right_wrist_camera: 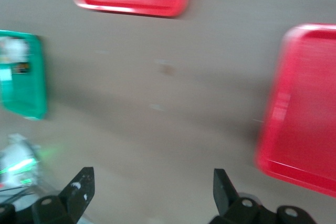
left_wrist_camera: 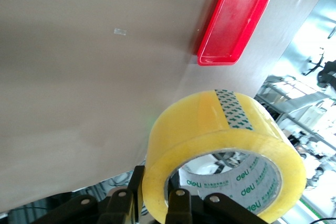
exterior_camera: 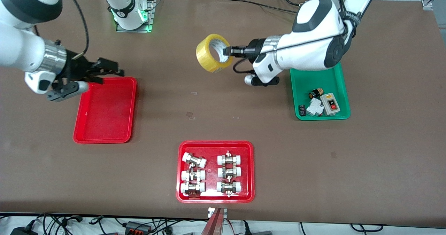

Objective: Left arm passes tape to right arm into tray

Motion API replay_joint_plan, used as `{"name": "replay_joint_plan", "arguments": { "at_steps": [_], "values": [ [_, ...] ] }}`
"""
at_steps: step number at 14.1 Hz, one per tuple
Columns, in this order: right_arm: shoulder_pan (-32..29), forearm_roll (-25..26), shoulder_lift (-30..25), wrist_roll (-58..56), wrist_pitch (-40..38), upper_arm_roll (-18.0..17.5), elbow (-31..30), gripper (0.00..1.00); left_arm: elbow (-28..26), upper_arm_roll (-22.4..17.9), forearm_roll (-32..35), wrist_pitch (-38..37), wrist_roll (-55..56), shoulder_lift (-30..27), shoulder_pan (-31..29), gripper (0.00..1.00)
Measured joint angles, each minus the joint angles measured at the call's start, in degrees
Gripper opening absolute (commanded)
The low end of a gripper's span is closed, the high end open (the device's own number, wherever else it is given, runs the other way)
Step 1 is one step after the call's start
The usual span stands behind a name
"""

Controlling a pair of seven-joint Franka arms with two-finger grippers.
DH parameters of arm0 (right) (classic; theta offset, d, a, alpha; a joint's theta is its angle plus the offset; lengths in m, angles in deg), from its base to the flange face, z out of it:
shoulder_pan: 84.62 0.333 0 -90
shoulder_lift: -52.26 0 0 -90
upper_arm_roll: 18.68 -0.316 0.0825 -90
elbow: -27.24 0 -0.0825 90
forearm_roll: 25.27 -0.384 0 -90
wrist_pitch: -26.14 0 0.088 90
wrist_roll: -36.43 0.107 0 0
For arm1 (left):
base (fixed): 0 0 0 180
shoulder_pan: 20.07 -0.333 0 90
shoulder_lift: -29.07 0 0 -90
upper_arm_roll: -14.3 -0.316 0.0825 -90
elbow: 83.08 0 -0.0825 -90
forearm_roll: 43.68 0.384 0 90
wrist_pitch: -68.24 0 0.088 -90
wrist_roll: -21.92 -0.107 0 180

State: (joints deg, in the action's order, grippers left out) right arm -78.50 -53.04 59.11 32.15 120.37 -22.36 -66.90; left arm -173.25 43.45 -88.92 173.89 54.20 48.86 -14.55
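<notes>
Two red trays [exterior_camera: 104, 109] [exterior_camera: 216, 196], one green tray [exterior_camera: 320, 80], one tape roll [exterior_camera: 205, 54], six metal fittings [exterior_camera: 229, 173].

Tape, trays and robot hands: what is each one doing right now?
tape: held up over the bare table by the left hand, gripped through its wall.
left hand: shut on the tape.
right hand: open, holding nothing, over the tray's rim.
tray: on the table, nothing in it.
green tray: holds small electrical parts.
wider red tray: holds six metal fittings.
</notes>
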Motion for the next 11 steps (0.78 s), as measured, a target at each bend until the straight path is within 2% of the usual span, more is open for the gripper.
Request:
{"name": "replay_joint_plan", "arguments": {
  "at_steps": [2, 4, 7, 9, 11],
  "values": [
    [3.5, -7.1, 0.4, 4.0, 1.8, -0.1, 1.5, 1.00, 1.1, 0.0, -0.1, 0.5, 1.3, 1.4, 1.0, 0.00],
    [6.7, -11.7, 1.0, 11.0, 4.2, -0.1, 3.5, 1.00, 2.1, 0.1, -0.1, 0.6, 2.3, 1.6, 1.4, 0.00],
    [11.1, -15.3, 2.8, 16.0, 8.4, -0.2, 5.6, 1.00, 2.7, 0.0, -0.1, 0.6, 3.0, 1.6, 1.4, 0.00],
    [12.8, -18.5, 4.7, 16.2, 9.3, -0.1, 5.8, 1.00, 2.8, 0.0, -0.1, 0.6, 3.2, 1.6, 1.3, 0.00],
    [13.5, -19.6, 6.0, 16.2, 9.4, -0.1, 6.0, 1.00, 2.8, 0.0, -0.1, 0.6, 3.2, 1.6, 1.3, 0.00]
  ]
}}
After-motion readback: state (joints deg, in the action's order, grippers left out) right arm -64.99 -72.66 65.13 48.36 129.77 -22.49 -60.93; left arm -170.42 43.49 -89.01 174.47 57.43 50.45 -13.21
